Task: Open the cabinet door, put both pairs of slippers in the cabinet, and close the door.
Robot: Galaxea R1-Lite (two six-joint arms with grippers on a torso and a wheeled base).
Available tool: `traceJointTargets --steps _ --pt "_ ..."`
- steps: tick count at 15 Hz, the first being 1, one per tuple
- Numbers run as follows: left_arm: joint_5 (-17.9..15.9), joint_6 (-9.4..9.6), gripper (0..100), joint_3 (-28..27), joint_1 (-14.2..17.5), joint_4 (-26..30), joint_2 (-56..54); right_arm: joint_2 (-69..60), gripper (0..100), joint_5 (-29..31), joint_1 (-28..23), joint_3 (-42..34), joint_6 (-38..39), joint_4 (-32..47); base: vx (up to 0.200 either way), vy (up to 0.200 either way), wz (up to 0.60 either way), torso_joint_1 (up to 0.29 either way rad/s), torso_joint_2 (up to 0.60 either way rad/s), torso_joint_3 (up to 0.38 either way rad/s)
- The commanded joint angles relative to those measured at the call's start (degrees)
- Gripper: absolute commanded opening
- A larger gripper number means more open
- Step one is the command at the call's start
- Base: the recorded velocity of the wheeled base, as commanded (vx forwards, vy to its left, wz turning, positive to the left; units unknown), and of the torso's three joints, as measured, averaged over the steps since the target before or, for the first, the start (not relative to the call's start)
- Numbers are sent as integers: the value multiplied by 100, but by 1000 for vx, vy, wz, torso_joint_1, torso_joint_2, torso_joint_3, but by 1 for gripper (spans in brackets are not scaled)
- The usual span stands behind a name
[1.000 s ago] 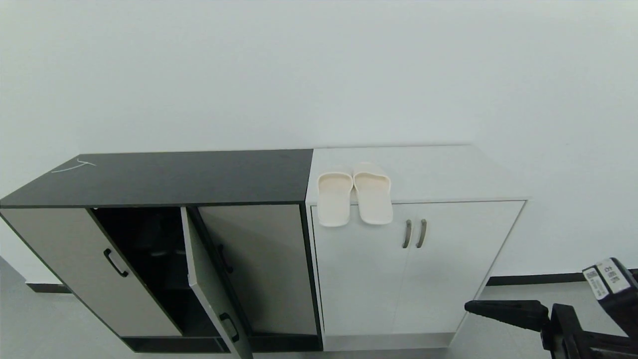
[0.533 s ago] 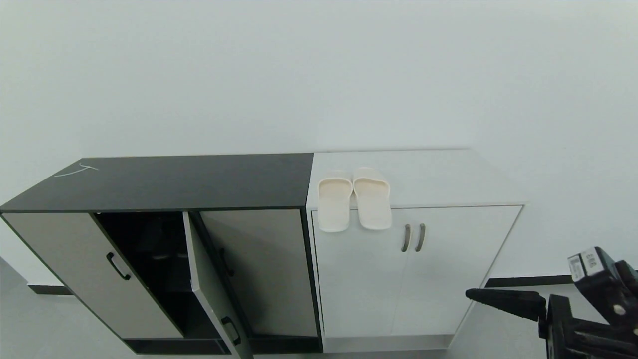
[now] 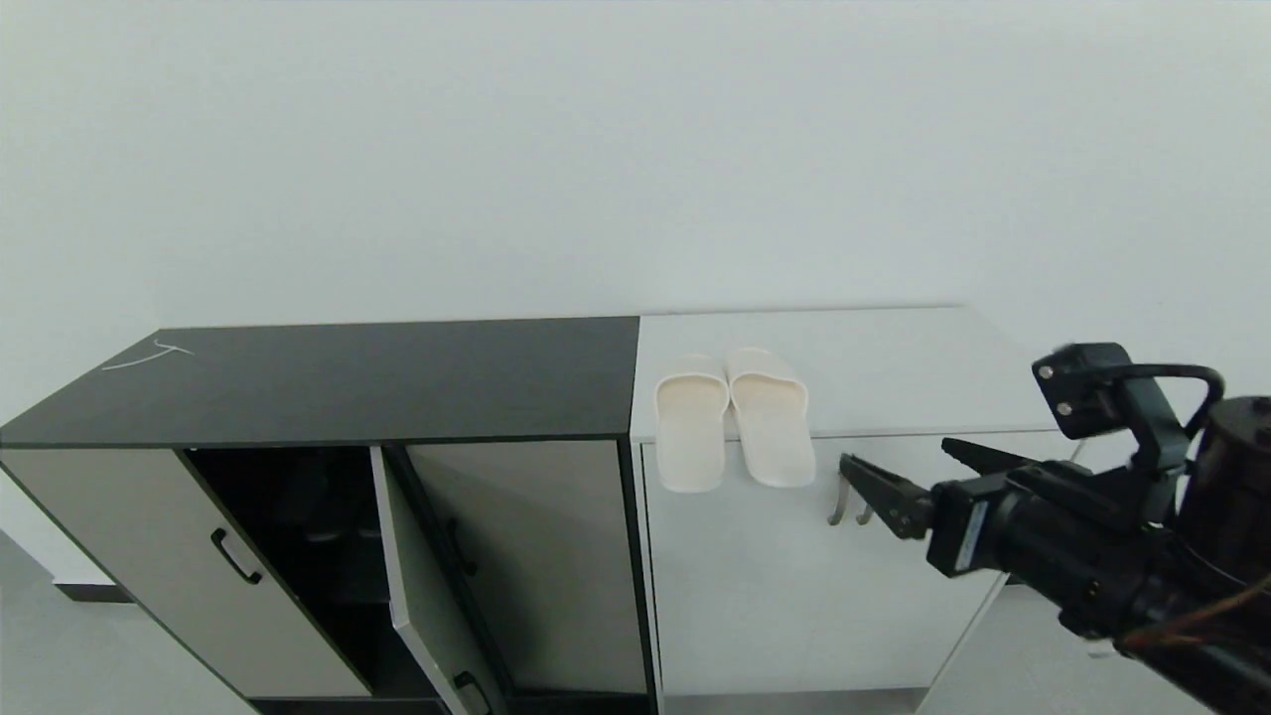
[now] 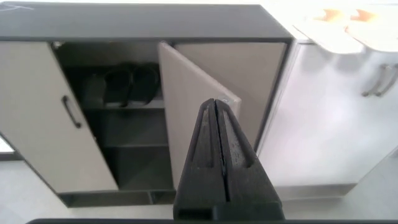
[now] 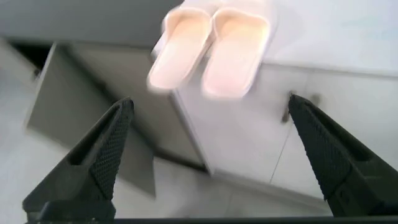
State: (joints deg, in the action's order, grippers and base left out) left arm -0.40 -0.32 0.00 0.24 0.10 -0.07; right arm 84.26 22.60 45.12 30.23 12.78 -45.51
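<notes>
Cream slippers (image 3: 735, 417) lie side by side on the white cabinet (image 3: 894, 367) in the head view, long axes running front to back, near ends overhanging its front edge. The right claw (image 3: 894, 455), spread wide, hangs in front of that edge, right of the pair and slightly lower; this arm looks the nearer.

Left wrist view: the left claw (image 4: 216, 109) is pressed together before the black cabinet (image 4: 155, 25) and its open door (image 4: 199, 124), with 1 dark pair (image 4: 127, 84) shelved inside.

Right wrist view: the cream slippers sit ahead, framed between the 2 spread fingers (image 5: 99, 155).
</notes>
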Motion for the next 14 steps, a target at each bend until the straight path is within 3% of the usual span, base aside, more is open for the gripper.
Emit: traceJointTargets --steps 1,6,14 --pt "5 -3 0 0 -7 -1 7 1031 100 438 23 747 6 -11 0 0 0 0 0 0" --pt "5 -12 0 0 -7 -1 7 3096 100 1168 217 2602 -3 7 0 0 0 0 0 0" --pt "-4 -3 0 0 -7 -1 7 4133 100 1176 -29 4113 -56 420 0 0 0 0 0 0"
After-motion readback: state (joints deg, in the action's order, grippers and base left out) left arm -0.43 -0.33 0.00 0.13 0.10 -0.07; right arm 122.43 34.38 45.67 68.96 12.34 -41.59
